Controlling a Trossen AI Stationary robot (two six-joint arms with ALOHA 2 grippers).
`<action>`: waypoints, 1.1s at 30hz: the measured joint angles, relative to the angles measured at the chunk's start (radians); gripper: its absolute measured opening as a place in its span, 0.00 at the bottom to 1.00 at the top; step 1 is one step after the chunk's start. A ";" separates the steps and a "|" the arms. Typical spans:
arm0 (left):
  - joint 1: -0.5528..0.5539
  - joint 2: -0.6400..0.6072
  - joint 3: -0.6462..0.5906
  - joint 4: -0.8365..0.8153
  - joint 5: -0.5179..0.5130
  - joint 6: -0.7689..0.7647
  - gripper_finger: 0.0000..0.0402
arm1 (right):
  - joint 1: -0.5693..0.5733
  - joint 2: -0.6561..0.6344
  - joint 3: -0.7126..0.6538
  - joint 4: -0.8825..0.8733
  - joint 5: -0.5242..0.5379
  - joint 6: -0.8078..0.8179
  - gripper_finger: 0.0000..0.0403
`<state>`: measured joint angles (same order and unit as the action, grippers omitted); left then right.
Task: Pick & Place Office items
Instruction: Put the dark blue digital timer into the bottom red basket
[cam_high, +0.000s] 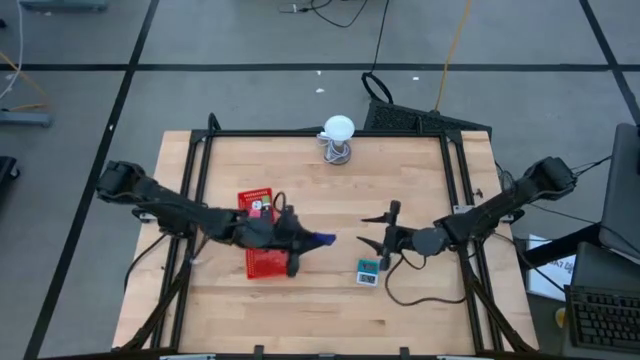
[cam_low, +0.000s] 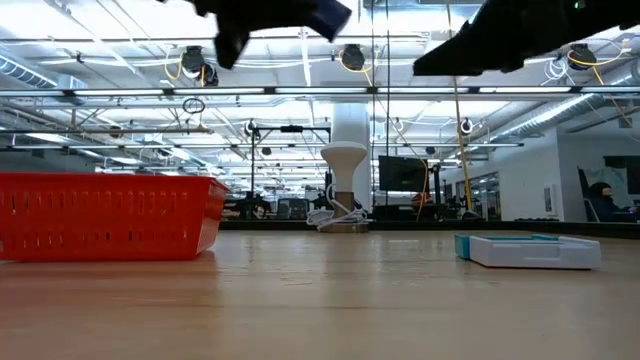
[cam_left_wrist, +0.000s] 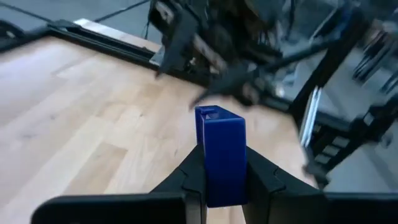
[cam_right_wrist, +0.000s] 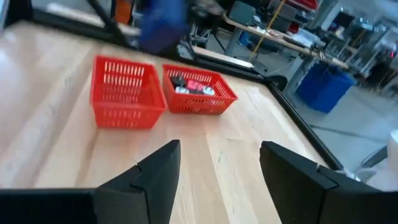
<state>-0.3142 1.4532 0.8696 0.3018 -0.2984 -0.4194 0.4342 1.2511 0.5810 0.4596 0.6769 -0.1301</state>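
Note:
My left gripper (cam_high: 305, 240) hangs in the air just right of the near red mesh tray (cam_high: 268, 262) and is shut on a dark blue block (cam_high: 322, 240). In the low view the blue block (cam_low: 330, 15) is high above the table. The teal and white digital timers lie flat on the wood, just nearside of my right gripper (cam_high: 378, 227), which hovers open and touches nothing. Small pink, red and black pieces lie in the far red tray (cam_high: 257, 203); they also show in that far tray (cam_right_wrist: 199, 90) in the right wrist view. My left gripper (cam_left_wrist: 222, 158) pinches the dark blue block between its two fingers (cam_left_wrist: 193, 171), which lie on the block's two broad sides near its lower end (cam_left_wrist: 222, 183). The block's other end (cam_left_wrist: 214, 118) sticks out past the fingertips toward the table's right. It is lifted clear of the table.
A white lamp-like object on a solid base (cam_high: 338, 135) sits at the middle of the table's far edge. The two red trays stand one behind the other left of centre. A black frame (cam_high: 460, 200) runs along the table's edges. Bare wood lies between the trays and the timers (cam_low: 525, 248).

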 joint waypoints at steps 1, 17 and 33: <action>-0.024 -0.010 0.000 -0.025 -0.029 0.018 0.14 | 0.001 -0.024 0.000 -0.022 0.000 0.023 0.51; -0.310 -0.026 0.000 -0.360 -0.339 -0.192 0.14 | 0.000 -0.130 0.000 -0.180 -0.001 0.123 0.49; -0.433 -0.034 -0.262 -0.420 -0.533 -0.744 0.15 | 0.000 -0.131 0.000 -0.181 -0.001 0.127 0.49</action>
<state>-0.7467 1.4189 0.6080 -0.1179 -0.8316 -1.1634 0.4339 1.1202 0.5812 0.2786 0.6762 -0.0033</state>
